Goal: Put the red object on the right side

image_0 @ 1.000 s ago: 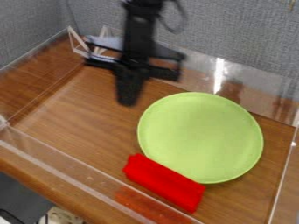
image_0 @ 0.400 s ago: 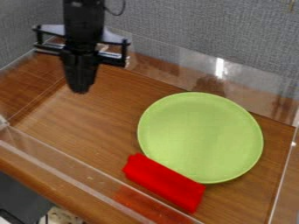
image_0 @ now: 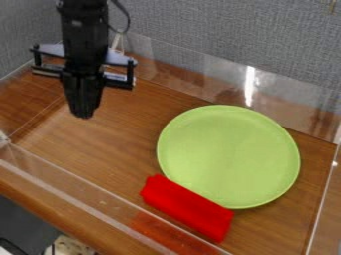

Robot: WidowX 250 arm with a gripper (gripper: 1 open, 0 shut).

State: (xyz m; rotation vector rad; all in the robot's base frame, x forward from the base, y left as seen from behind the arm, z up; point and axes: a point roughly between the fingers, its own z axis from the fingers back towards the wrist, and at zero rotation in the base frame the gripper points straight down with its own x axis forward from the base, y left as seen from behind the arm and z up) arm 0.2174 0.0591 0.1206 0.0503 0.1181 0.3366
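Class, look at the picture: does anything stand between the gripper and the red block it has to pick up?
Nothing visible does. The gripper, shut and pointing down, hangs at the far left over bare wood. The red block lies at the near edge, touching the green plate's front rim. The plate sits beside the straight path, not across it.

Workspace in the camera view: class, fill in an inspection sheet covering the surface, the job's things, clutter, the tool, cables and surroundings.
Surface: wooden table, bare at the left, inside clear walls.
Job's things: red object lies at the front, beside the green plate, untouched.
Clutter: nothing seen.
Tool: black tool at the far left, pointing down, shut, empty.
Cables: dark cable above the arm.
Surroundings: grey backdrop.
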